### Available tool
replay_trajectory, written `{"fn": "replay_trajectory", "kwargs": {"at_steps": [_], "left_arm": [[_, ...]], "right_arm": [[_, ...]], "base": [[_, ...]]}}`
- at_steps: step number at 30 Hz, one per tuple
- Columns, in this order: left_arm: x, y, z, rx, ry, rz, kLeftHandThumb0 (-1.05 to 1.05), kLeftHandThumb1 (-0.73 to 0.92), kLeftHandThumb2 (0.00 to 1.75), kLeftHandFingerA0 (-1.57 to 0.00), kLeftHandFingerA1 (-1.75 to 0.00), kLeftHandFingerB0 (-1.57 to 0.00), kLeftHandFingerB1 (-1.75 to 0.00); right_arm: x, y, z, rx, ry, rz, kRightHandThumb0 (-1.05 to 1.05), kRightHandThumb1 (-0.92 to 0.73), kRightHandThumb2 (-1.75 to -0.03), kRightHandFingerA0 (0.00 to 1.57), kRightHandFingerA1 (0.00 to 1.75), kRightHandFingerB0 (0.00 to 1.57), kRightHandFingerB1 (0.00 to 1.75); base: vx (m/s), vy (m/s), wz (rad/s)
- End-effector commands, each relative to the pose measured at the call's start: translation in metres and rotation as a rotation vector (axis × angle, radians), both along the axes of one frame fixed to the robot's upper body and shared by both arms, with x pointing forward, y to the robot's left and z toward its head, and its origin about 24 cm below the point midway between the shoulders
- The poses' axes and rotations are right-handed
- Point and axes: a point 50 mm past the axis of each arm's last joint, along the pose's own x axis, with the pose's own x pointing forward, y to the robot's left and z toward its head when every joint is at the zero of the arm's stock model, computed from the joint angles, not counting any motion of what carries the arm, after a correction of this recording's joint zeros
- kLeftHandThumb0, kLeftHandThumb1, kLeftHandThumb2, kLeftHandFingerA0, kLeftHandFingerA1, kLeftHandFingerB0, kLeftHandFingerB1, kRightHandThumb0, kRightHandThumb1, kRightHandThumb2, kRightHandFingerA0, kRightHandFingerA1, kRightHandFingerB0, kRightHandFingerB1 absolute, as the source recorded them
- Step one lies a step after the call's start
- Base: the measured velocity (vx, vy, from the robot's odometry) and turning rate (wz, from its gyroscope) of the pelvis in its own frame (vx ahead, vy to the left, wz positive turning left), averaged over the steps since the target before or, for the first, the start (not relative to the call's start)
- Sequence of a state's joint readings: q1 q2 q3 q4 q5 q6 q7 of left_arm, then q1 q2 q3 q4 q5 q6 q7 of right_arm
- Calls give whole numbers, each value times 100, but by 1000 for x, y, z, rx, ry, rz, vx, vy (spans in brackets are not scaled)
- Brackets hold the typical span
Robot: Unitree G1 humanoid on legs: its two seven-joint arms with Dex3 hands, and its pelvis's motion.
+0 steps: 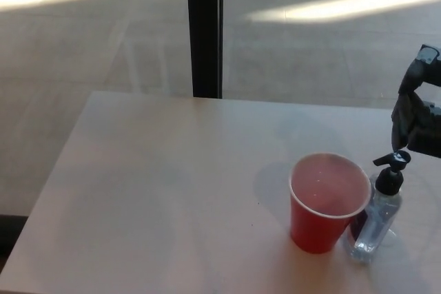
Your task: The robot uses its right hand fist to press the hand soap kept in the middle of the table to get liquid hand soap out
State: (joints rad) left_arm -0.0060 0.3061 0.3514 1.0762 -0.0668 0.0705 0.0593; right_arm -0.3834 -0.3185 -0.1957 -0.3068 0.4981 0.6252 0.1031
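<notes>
step: approach | right hand fingers curled shut, holding nothing | hand soap bottle just below fingers, beside red cup on counter | next: centre fist over pump head, press down

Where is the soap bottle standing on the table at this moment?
In the head view the soap bottle stands toward the right front of the visible table top, beside the red cup.
</notes>
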Motion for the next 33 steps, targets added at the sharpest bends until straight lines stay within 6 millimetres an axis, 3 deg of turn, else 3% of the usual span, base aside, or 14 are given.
{"fn": "replay_trajectory", "kwargs": {"at_steps": [1,2,4,5,6,7,12,13,19,21,22,28,29,33], "left_arm": [[1,6,4,39,8,14,-26,44,154,-44,-101,-43,-94],[0,7,4,36,-1,11,-14,65,130,-51,-83,-54,-83],[0,7,4,37,-3,9,-14,65,130,-51,-83,-54,-83],[-1,7,4,35,1,17,-28,42,154,-44,-101,-40,-92],[-1,7,4,33,-1,10,-14,66,130,-53,-84,-46,-79],[1,8,5,38,2,1,-26,42,157,-47,-106,-53,-106],[0,8,4,37,0,10,-29,42,154,-42,-99,-41,-93],[0,8,4,38,3,4,-16,64,130,-52,-84,-62,-88],[1,9,5,38,-1,13,-29,43,156,-49,-106,-46,-98],[1,9,5,49,15,-11,-30,44,154,-50,-105,-51,-101],[1,9,5,32,0,7,-15,66,130,-51,-83,-51,-82],[0,9,5,28,-13,26,-15,65,130,-54,-85,-54,-84],[0,9,5,34,-9,15,-35,41,158,-48,-104,-46,-98],[2,9,5,42,-7,6,-15,65,130,-49,-82,-52,-82]], "right_arm": [[-2,-4,-5,-15,7,-9,-21,-46,-136,101,175,75,166],[-3,-4,-6,-15,12,-11,-21,-46,-137,101,175,76,166],[-3,-4,-8,-16,18,-14,-21,-46,-137,101,175,76,166],[-5,-5,-9,-18,27,-11,-19,-50,-132,100,175,74,166],[-5,-5,-11,-20,30,-11,-18,-51,-131,100,175,74,166],[-6,-5,-12,-23,32,-3,-17,-52,-129,99,175,72,167],[-9,-5,-19,-36,60,-9,-15,-52,-129,99,175,74,164],[-9,-5,-21,-32,65,-7,-15,-52,-130,100,175,75,164],[-10,-8,-34,-44,86,-5,-17,-48,-135,101,175,73,167],[-10,-9,-37,-36,101,0,-17,-48,-135,101,175,74,166],[-10,-9,-40,-37,107,3,-17,-50,-134,100,175,73,166],[-9,-7,-48,-50,118,7,-17,-48,-132,101,175,75,165],[-9,-7,-49,-60,120,1,-17,-48,-132,101,175,76,165],[-9,-10,-52,-88,126,-9,-17,-49,-134,102,175,77,165]], "base": [[0,0,0],[0,0,0],[0,0,0],[0,0,0],[0,0,0],[0,0,0],[0,0,0],[0,0,0],[0,0,0],[0,0,0],[0,0,0],[0,0,0],[0,0,0],[0,0,0]]}}
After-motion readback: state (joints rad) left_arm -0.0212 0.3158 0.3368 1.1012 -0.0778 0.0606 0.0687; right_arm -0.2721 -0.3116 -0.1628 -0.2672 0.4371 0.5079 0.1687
